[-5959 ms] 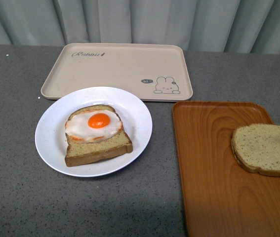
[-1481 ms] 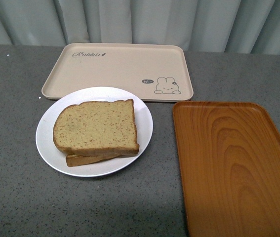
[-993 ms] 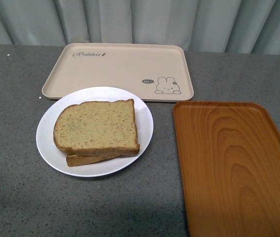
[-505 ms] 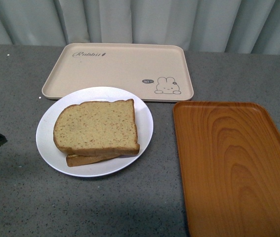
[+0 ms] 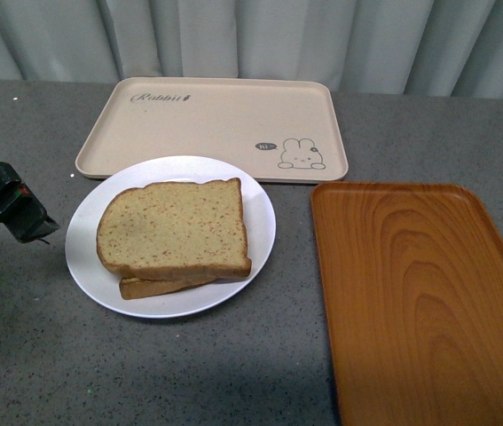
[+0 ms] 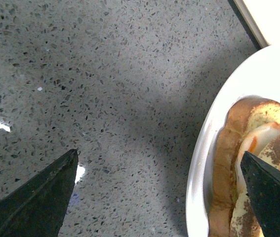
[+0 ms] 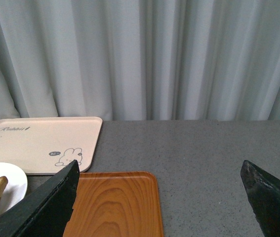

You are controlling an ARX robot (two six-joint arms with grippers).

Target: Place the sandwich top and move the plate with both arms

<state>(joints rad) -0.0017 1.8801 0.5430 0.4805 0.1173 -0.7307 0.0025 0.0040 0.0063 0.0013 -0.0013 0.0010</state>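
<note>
A: Where do we find the sandwich top (image 5: 173, 226)?
B: On the plate (image 5: 85, 259), capping the lower slice (image 5: 158, 286): tan, speckled, brown-crusted. Our left claw (image 6: 158, 154) and right claw (image 7: 159, 163) gape wide, empty.

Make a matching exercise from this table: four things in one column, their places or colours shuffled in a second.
1. sandwich top
2. plate
3. rabbit tray
4. wood-grain tray

a. nearest the curtain
b. stacked on the lower slice
c. white, holding both slices
d. orange-brown, right of the plate in the front view

Pairs: 1-b, 2-c, 3-a, 4-d
</note>
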